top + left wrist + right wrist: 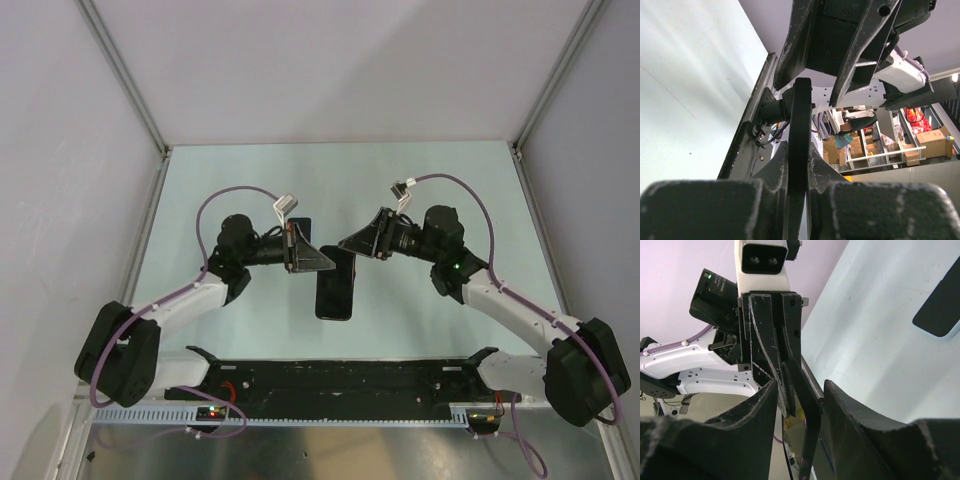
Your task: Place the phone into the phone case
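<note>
Slab [335, 290], phone or case I cannot tell: long axis toward bases, clamped edgewise in left gripper [799, 155]; right gripper [797, 388] straddles it, fingers wide.

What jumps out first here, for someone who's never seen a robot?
Mid-table, a thin black slab hangs between two hands: the left hand pinches one end, and the right hand straddles the same end. A second dark flat piece with a pale edge lies on the pale green table.
</note>
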{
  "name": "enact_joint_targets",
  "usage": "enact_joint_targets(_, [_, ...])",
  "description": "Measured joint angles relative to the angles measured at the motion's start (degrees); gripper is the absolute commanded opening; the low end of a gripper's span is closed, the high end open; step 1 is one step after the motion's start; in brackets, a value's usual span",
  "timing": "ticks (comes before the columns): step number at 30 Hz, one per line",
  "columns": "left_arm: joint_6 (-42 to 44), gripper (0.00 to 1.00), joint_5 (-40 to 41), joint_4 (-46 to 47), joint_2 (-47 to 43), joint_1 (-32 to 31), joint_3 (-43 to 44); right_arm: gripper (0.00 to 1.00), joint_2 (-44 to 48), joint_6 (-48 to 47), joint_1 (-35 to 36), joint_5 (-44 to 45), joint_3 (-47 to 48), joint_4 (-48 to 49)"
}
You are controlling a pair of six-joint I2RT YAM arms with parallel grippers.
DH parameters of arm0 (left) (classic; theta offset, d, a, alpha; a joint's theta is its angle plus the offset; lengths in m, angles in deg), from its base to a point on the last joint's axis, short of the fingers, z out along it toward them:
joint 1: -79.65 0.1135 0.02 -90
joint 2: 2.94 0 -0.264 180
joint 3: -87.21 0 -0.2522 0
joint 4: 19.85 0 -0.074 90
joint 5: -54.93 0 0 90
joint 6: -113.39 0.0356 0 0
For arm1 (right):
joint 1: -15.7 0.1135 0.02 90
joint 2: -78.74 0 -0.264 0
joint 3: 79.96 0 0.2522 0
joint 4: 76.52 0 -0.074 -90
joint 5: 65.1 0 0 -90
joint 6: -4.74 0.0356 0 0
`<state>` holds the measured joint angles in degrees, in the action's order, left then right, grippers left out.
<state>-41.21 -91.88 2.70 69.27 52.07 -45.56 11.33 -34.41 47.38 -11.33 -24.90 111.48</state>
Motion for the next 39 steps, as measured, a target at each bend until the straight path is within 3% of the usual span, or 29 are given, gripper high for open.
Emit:
enact_joint_targets(4, [0.0,0.00,0.3,0.0,0.3,0.0,0.0,0.49,0.2,-0.5,0.2,0.0,0.0,-1.5])
enact_joint_targets(22, [-1.9,0.00,0.9,1.4,2.1,0.0,0.0,0.27,1.2,-2.3,0.0,1.8,0.0,-5.4])
enact_joint_targets(29, [-3.0,0.00,0.9,2.2,3.1,-0.2,0.0,0.07,2.1,-3.5,0.2,3.4,0.0,-7.2])
enact_joint_targets(32, [-3.0,0.00,0.9,2.2,3.5,-0.2,0.0,0.01,2.5,-4.4,0.8,4.9,0.0,-8.4])
enact_joint_targets(39, [-3.5,0.00,1.4,2.1,4.2,-0.1,0.0,0.00,3.6,-8.6,4.7,14.6,3.0,-16.0])
